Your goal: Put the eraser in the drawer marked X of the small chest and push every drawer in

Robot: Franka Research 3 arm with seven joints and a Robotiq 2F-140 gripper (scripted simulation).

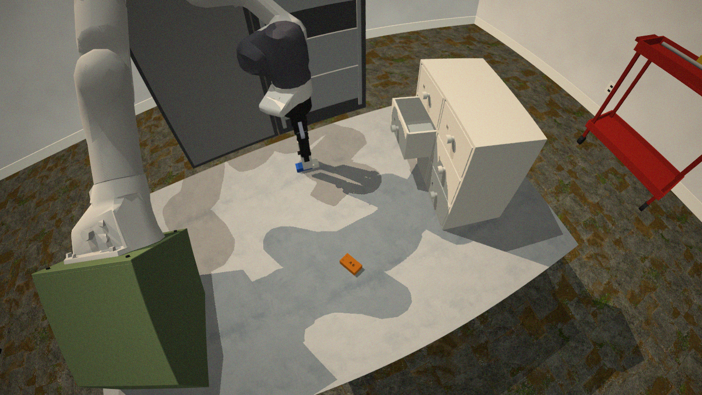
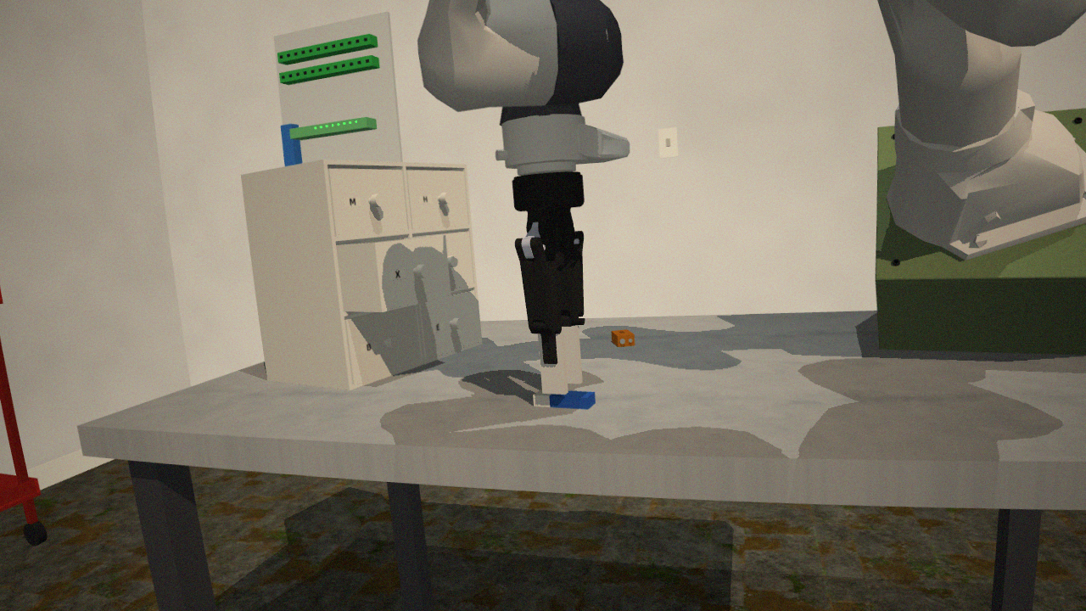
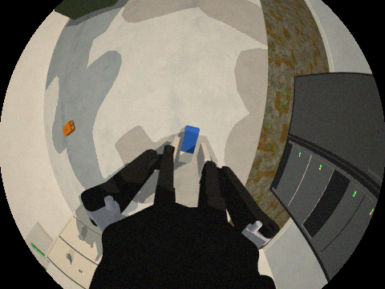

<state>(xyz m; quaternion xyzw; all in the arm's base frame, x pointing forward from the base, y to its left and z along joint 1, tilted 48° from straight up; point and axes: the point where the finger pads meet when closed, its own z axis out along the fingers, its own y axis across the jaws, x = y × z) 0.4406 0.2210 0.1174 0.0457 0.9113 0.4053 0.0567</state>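
Note:
The eraser, blue with a white end, lies flat on the table at the back, left of the small chest. It also shows in the exterior view and the wrist view. My gripper points straight down at the eraser's white end. Its fingers stand a narrow way apart on either side of that end, and I see no grip on it. The chest's drawer marked X is pulled part way out and looks empty. The other drawers are pushed in.
A small orange block lies on the table toward the front, well away from the gripper. The arm's green base stands at the front left. A dark cabinet stands behind the table and a red cart at the right.

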